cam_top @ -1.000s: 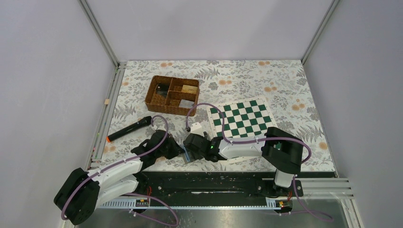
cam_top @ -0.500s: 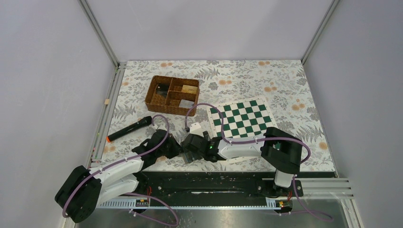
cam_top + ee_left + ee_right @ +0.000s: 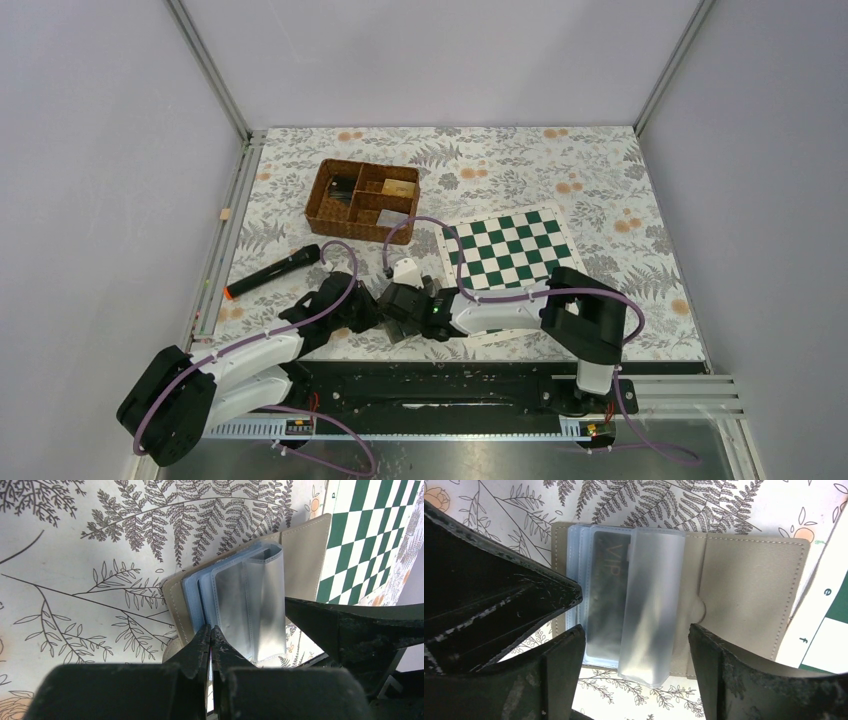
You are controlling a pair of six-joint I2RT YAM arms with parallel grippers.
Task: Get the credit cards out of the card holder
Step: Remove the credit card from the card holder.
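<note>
The card holder (image 3: 744, 590) lies open on the floral table, grey cover flat, light blue and clear sleeves (image 3: 651, 605) fanned up; it also shows in the left wrist view (image 3: 302, 560). A dark card marked VIP (image 3: 606, 595) sits in one sleeve. My left gripper (image 3: 210, 630) is shut, its tips pinched on the near edge of the sleeves. My right gripper (image 3: 636, 650) is open, one finger on each side of the sleeves, touching nothing. In the top view both grippers (image 3: 385, 315) meet and hide the holder.
The green-and-white chessboard (image 3: 510, 250) lies right of the holder, its corner beside the cover (image 3: 365, 535). A brown wicker compartment basket (image 3: 362, 200) stands behind. A black microphone with an orange tip (image 3: 272, 272) lies at the left.
My right gripper has slid left toward the left gripper and now covers the blue of the holder in the top view. The left arm has barely moved.
</note>
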